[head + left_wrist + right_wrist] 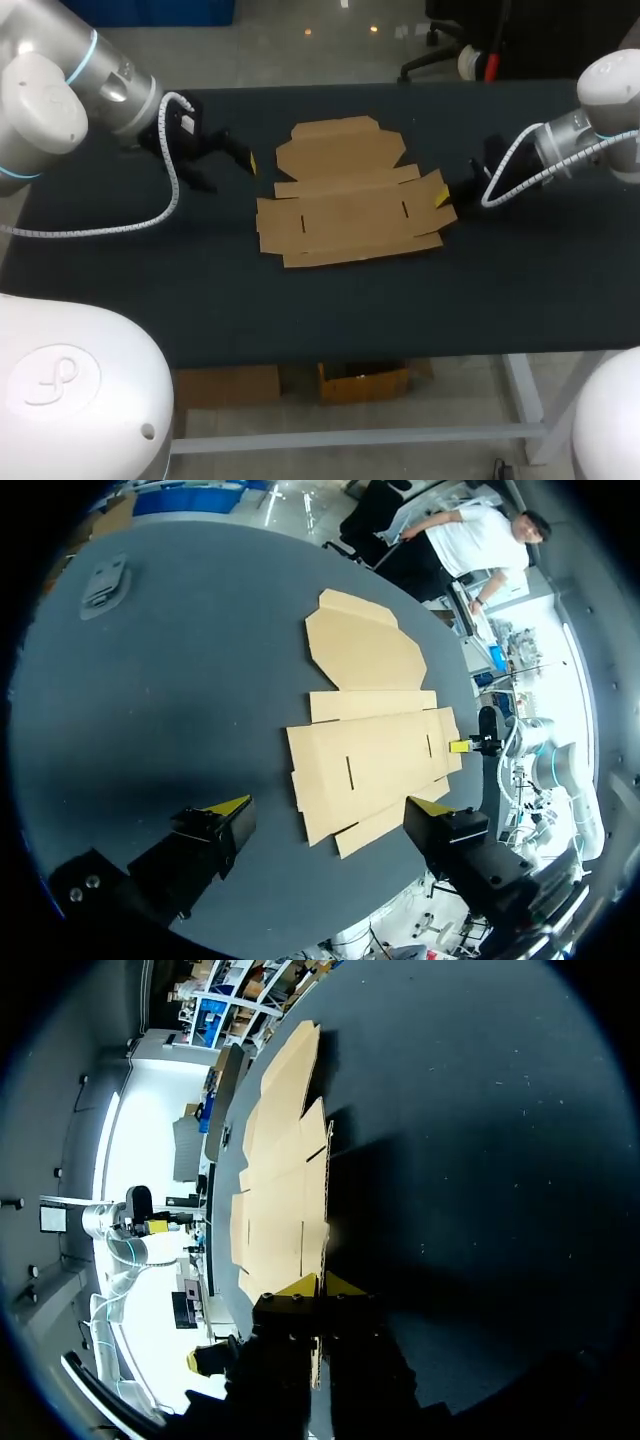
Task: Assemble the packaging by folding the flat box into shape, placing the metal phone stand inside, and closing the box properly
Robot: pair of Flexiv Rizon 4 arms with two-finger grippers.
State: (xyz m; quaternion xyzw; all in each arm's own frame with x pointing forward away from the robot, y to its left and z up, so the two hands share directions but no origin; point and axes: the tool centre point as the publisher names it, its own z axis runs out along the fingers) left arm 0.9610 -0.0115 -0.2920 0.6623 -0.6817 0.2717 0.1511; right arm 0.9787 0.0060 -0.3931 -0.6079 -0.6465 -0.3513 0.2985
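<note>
Dark counter (330,300); flat box (350,215) lies unfolded at its middle. Left pincer (230,170) hangs near the box's left side, fingers wide apart. Right pincer (441,197) is clamped on the box's right flap.

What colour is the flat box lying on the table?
Plain brown cardboard, no print visible; the flat box shows best in the head view.

Left pincer (330,806) spread wide, held aloft, right pincer (320,1286) pinched on box flap (316,1245)
</note>
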